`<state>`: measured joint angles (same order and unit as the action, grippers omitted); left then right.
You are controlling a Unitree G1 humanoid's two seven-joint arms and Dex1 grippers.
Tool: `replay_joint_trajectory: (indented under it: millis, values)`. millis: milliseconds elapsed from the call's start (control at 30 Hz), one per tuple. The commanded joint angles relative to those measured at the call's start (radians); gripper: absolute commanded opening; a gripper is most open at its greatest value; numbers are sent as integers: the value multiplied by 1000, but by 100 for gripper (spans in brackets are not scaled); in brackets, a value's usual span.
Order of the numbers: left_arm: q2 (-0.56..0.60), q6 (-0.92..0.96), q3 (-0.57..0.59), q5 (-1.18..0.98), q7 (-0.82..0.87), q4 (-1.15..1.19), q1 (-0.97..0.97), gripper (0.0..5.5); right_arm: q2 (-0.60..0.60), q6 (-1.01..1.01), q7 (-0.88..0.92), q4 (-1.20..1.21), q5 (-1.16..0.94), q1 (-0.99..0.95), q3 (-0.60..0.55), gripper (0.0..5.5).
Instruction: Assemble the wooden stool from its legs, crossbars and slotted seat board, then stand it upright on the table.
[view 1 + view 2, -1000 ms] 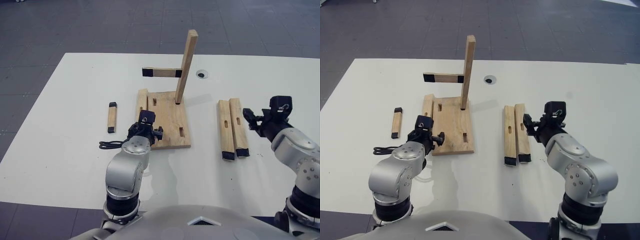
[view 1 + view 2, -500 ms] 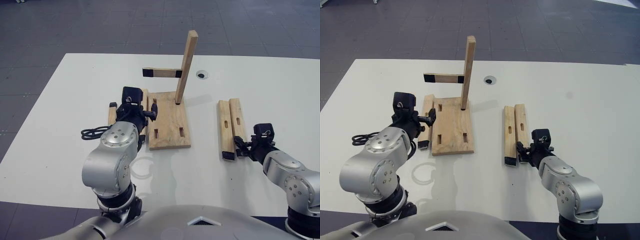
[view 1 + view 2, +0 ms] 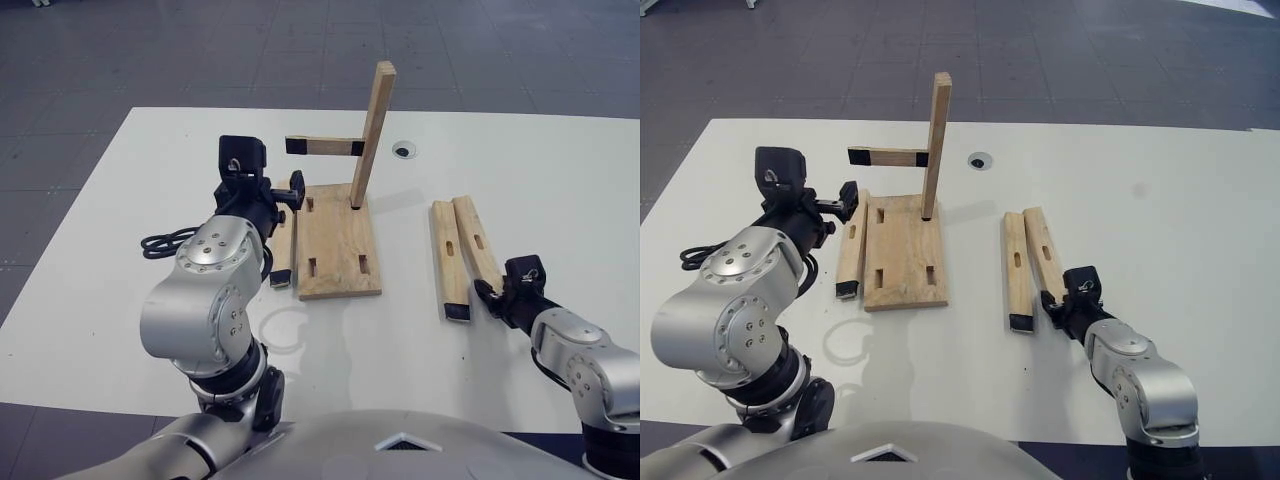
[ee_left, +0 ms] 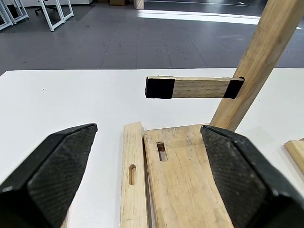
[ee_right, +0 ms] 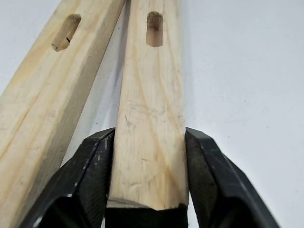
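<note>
The slotted seat board (image 3: pixel 340 240) lies flat mid-table. One leg (image 3: pixel 372 130) stands upright in its far slot, with a black-tipped crossbar (image 3: pixel 322 146) sticking out of it to the left. Another leg (image 3: pixel 283 238) lies along the board's left edge. My left gripper (image 3: pixel 270 190) hovers open over that leg; in the wrist view its fingers (image 4: pixel 61 175) are spread wide with nothing between them. Two slotted legs (image 3: pixel 447 258) lie to the right. My right gripper (image 5: pixel 149 135) is shut on the near end of the outer leg (image 3: pixel 475 240), which lies at an angle.
A round grommet hole (image 3: pixel 402 150) sits in the white table (image 3: pixel 560 180) behind the board. A black cable (image 3: pixel 165 243) loops beside my left arm. Open tabletop lies to the far right and along the front edge.
My left arm rose higher over the board's left edge. My right gripper dropped to the outer leg's near end and shut on it; that leg has slewed.
</note>
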<state>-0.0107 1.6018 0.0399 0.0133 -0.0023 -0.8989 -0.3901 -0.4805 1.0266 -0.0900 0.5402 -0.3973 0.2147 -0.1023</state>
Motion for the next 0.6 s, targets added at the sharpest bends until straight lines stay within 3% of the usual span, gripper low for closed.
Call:
replay_joint_trajectory:
  millis: [33, 233, 367, 467, 600]
  values:
    - [-13, 12, 24, -32, -30, -2, -18, 404, -25, -5, -30, -91, 25, -54, -34, 211]
    - [33, 12, 227, -237, -299, 35, -79, 483, -29, -68, -99, -295, -112, -472, -275, 210]
    - [58, 12, 479, -603, -627, 209, -236, 487, 72, 45, -204, -333, -521, -796, -401, 209]
    - [59, 12, 700, -939, -721, 457, -426, 487, 102, 159, -350, -371, -830, -913, -376, 209]
    - [85, 12, 770, -1171, -609, 715, -561, 487, 74, 213, -501, -390, -941, -941, -275, 209]
